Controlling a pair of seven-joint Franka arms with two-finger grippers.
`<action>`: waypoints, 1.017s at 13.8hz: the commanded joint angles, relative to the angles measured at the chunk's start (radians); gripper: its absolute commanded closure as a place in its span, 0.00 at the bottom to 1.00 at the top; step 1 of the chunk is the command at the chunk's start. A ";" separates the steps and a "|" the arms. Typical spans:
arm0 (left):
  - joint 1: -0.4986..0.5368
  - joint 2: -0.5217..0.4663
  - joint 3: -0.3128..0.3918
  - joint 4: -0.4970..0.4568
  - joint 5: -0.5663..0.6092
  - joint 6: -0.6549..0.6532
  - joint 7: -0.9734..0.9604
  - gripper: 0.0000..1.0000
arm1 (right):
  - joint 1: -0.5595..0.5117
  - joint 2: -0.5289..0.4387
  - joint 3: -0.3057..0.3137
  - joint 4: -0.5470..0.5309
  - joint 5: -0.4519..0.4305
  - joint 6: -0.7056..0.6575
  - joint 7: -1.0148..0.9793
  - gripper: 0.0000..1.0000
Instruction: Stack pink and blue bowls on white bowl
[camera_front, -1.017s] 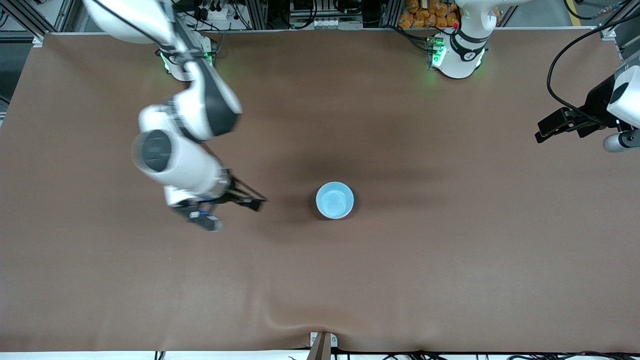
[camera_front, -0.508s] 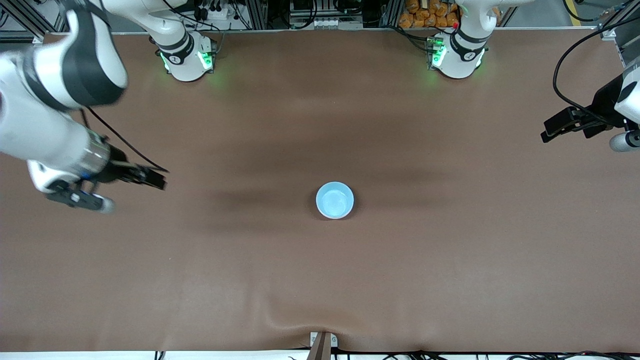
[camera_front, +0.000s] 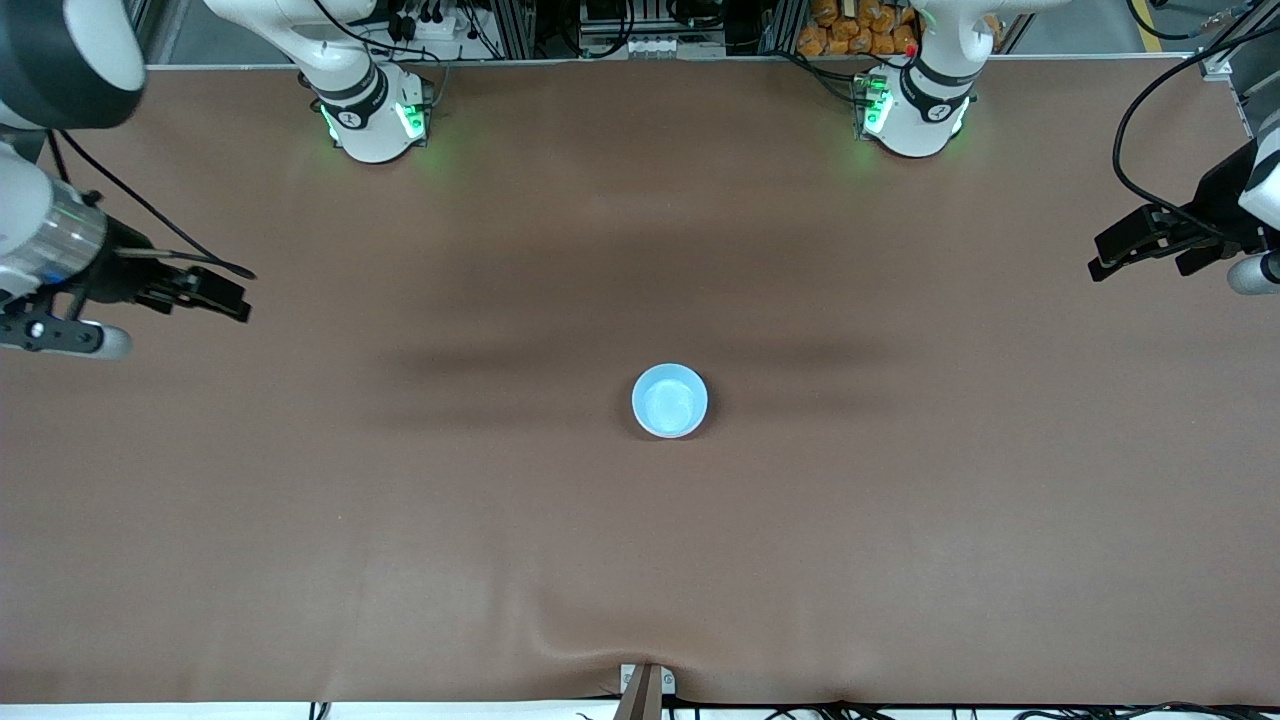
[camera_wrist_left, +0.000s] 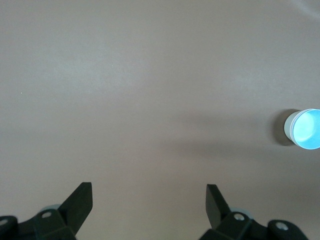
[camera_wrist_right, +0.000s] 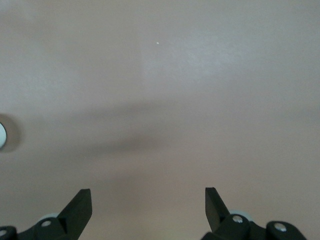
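the blue bowl (camera_front: 670, 400) sits upright at the centre of the front frame on the brown counter (camera_front: 640, 560), its white outer wall showing in the left wrist view, so it appears nested in a stack. the right gripper (camera_front: 215, 292) hangs spread and empty at the frame's left edge; the left gripper (camera_front: 1130, 240) hangs spread and empty at the right edge. both are well apart from the bowl.

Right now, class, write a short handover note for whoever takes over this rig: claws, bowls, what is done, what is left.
Left claw: open, empty, over the left arm's end of the table.
Right claw: open, empty, over the right arm's end.
Bowls: a blue bowl sits mid-table with a pale wall below its rim; no pink or white bowl shows apart.
Done: the stack looks built, though pink is hidden.
Left: likely nothing.
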 joint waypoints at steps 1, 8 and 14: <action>-0.003 -0.008 0.014 0.002 -0.007 -0.009 0.018 0.00 | -0.044 -0.051 0.015 0.023 -0.011 -0.078 -0.069 0.00; -0.001 -0.005 0.012 0.005 -0.007 -0.009 0.021 0.00 | -0.055 -0.111 -0.005 0.037 -0.014 -0.144 -0.155 0.00; 0.002 -0.002 0.014 0.016 -0.007 -0.009 0.020 0.00 | -0.091 -0.102 -0.007 0.040 -0.020 -0.143 -0.213 0.00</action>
